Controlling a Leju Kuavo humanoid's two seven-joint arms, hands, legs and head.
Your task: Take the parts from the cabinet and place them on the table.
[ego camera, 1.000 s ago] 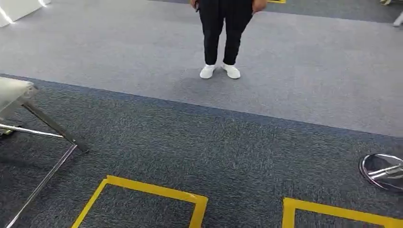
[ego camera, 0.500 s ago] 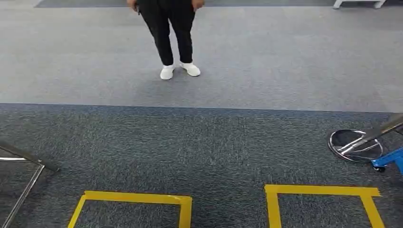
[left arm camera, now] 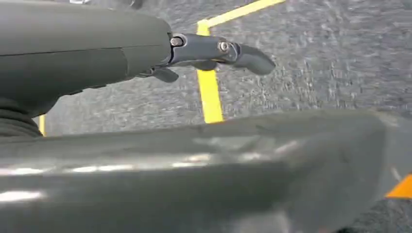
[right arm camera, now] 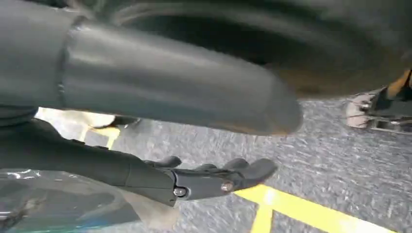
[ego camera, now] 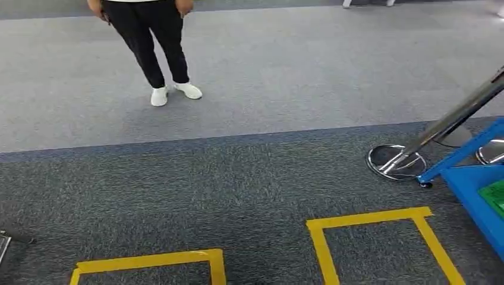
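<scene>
As left robot hand (left arm camera: 214, 53) hangs empty above carpet (left arm camera: 316, 58), blue cabinet (ego camera: 475, 184) far right

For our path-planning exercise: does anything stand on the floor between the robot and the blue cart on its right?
A slanting chrome post on its round base stands just left of the blue cart's front corner; a person stands farther off.

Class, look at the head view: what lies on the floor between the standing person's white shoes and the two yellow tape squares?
Bare carpet: a light grey strip, then dark carpet.
</scene>
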